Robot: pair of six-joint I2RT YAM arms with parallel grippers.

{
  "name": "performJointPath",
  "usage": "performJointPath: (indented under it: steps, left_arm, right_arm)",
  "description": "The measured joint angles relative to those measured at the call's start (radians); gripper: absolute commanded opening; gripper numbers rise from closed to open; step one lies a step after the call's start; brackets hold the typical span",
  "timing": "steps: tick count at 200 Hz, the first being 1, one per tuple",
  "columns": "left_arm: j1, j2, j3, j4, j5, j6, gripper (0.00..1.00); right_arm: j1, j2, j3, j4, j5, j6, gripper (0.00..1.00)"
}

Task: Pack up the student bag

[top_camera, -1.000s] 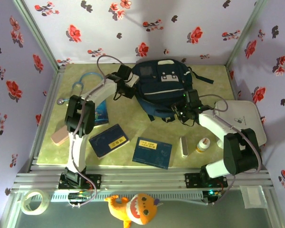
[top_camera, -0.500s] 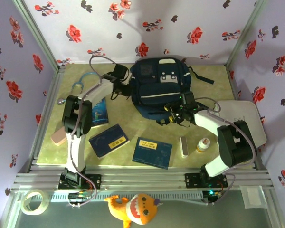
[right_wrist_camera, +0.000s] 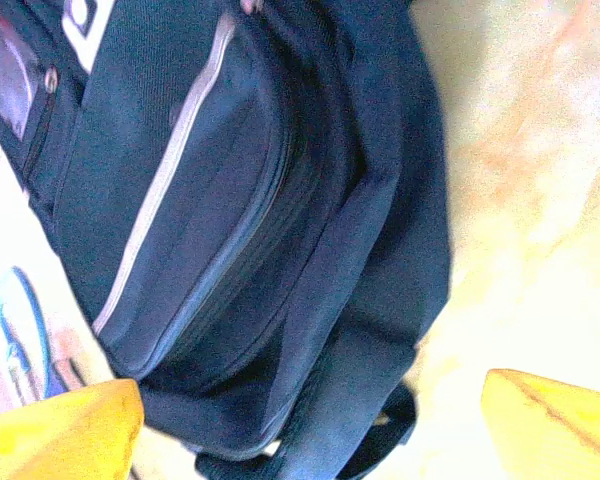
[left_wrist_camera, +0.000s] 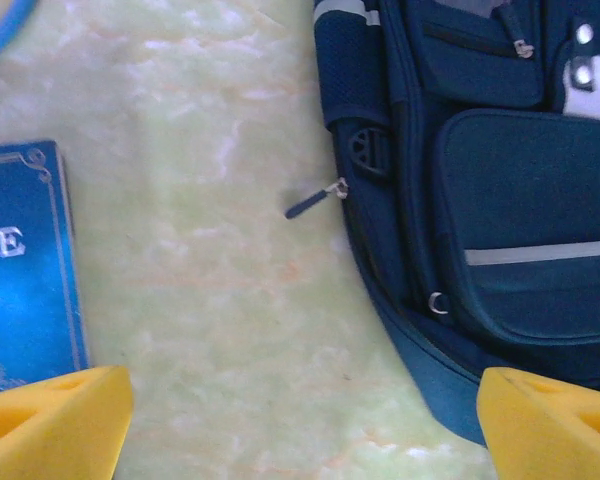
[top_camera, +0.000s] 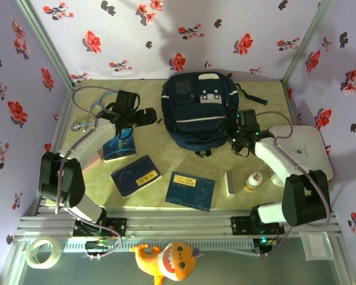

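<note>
This is a robot test booth in a lab, dressed to look a little like a room at home. Flowered wallpaper [top_camera: 107, 35] covers the walls at the back and both sides, yet bare metal posts [top_camera: 47, 44] run up the corners. The table [top_camera: 160, 148] has a green marbled cover, and its near edge is a bank of aluminium rails [top_camera: 178, 224]. Two robot arms are bolted to the rails, the left arm [top_camera: 86, 139] and the right arm [top_camera: 279, 157], with a grey cable [top_camera: 92, 88] looping in the open. School things lie spread out as props: a backpack [top_camera: 199, 113] and blue books [top_camera: 190, 190]. A roll of tape [top_camera: 44, 252] and a plush toy [top_camera: 169, 261] lie on the near side of the rails.
</note>
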Motion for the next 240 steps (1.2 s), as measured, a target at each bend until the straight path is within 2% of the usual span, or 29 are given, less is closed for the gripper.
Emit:
performJointPath:
  steps: [27, 48, 69, 128, 161, 197, 220, 240]
  left_arm:
    - [-0.005, -0.005, -0.051, 0.049, 0.061, -0.078, 0.91]
    - [-0.008, -0.005, -0.089, 0.068, 0.082, -0.11, 0.93]
    - [-0.008, -0.011, -0.119, 0.074, 0.091, -0.126, 0.94]
    - [-0.008, -0.045, -0.16, 0.074, 0.108, -0.134, 0.94]
    - [-0.008, -0.07, -0.187, 0.073, 0.103, -0.131, 0.96]
    - [-0.003, -0.112, -0.19, 0.067, 0.073, -0.112, 0.97]
    - [0.01, -0.127, -0.19, 0.067, 0.054, -0.102, 0.99]
    - [0.031, -0.129, -0.191, 0.067, 0.047, -0.1, 1.0]
  right_arm:
    - [-0.059, 0.076, 0.045, -0.019, -0.009, -0.082, 0.87]
    - [-0.065, 0.18, 0.111, -0.028, -0.03, -0.138, 0.84]
    - [-0.043, 0.257, 0.149, -0.018, -0.032, -0.176, 0.83]
    - [0.081, 0.344, 0.206, 0.019, -0.053, -0.191, 0.79]
    - [0.108, 0.333, 0.253, -0.074, -0.009, -0.241, 0.84]
    - [0.134, 0.195, 0.249, -0.237, 0.069, -0.348, 0.88]
    - [0.23, 0.103, 0.249, -0.312, 0.109, -0.409, 0.86]
    - [0.337, 0.1, 0.254, -0.351, 0.105, -0.433, 0.85]
